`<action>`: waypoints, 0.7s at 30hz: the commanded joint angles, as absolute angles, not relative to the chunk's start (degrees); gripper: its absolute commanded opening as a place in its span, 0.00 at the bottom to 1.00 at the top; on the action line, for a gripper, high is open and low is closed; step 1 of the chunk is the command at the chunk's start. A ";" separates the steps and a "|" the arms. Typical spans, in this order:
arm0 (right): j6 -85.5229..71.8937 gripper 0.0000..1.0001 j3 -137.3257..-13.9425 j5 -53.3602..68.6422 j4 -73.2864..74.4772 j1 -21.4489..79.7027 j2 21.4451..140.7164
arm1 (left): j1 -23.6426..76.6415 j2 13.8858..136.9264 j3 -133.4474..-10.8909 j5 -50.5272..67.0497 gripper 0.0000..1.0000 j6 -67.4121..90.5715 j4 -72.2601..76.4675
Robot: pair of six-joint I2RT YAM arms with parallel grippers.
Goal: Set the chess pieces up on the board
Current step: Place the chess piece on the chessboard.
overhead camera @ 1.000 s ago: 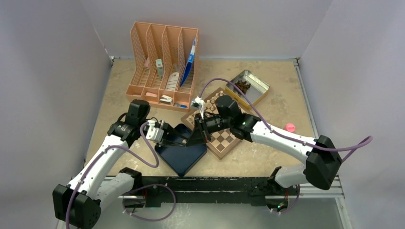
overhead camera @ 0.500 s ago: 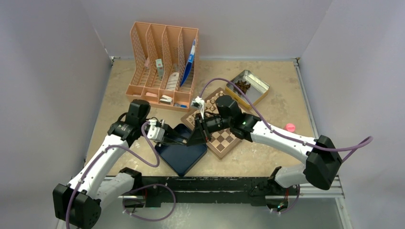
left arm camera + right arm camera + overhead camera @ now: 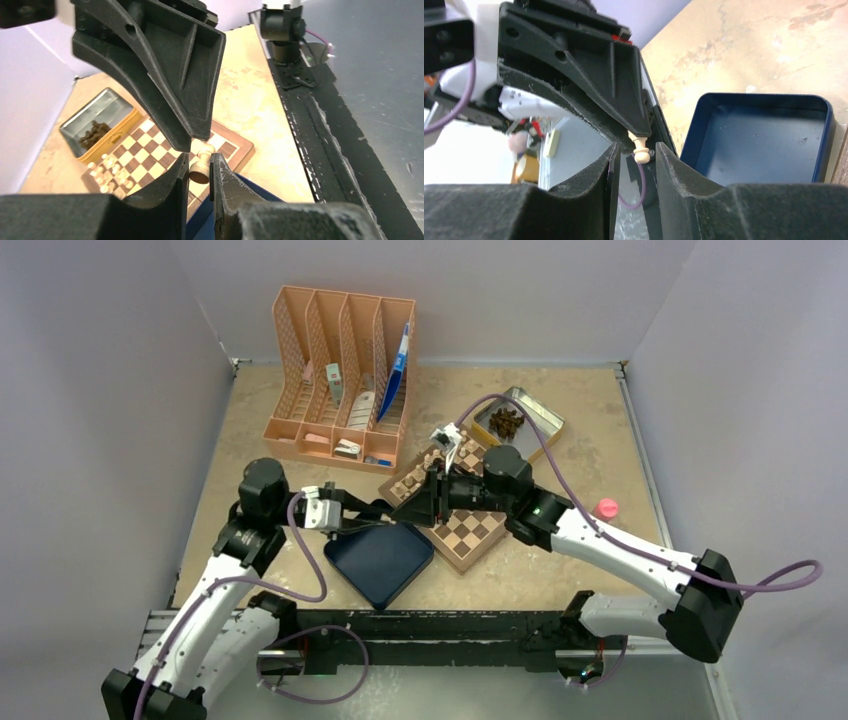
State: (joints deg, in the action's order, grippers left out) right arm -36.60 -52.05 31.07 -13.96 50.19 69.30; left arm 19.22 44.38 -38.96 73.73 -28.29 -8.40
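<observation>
My left gripper is shut on a pale beige pawn and holds it by the base, in the air over the gap between the chessboard and the blue tray. My right gripper is open, facing the left one tip to tip; the pawn's head sits at the mouth of its jaws, not touching either. In the top view the two grippers meet between the board and the blue tray. Several pale pieces stand along the board's far left edge.
A dark blue tray lies by the board's near-left side. A metal tin holding dark pieces sits beyond the board. A peach file organizer stands at the back left. A small pink object lies at the right.
Both grippers have shifted a little away, from above the blue tray toward the board's edge. The left arm has reached out and the right arm has risen a little. The pawn has passed from the right gripper to the left.
</observation>
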 commanded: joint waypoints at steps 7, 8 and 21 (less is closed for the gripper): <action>-55.47 0.41 -45.00 25.18 -35.73 49.98 65.66 | 19.51 34.06 -27.51 58.42 0.00 5.13 30.69; -55.94 0.41 -44.95 25.75 -36.60 49.98 65.94 | 19.51 33.87 -27.00 57.88 0.00 6.20 32.00; -59.55 0.31 -44.61 27.21 -42.18 49.92 68.45 | 19.51 36.57 -24.99 57.26 0.00 7.94 37.68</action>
State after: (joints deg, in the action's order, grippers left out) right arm -57.58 -44.34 26.55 -36.99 50.06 67.85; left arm 19.27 35.73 -25.61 57.91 5.50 32.88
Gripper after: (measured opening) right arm 0.333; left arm 0.160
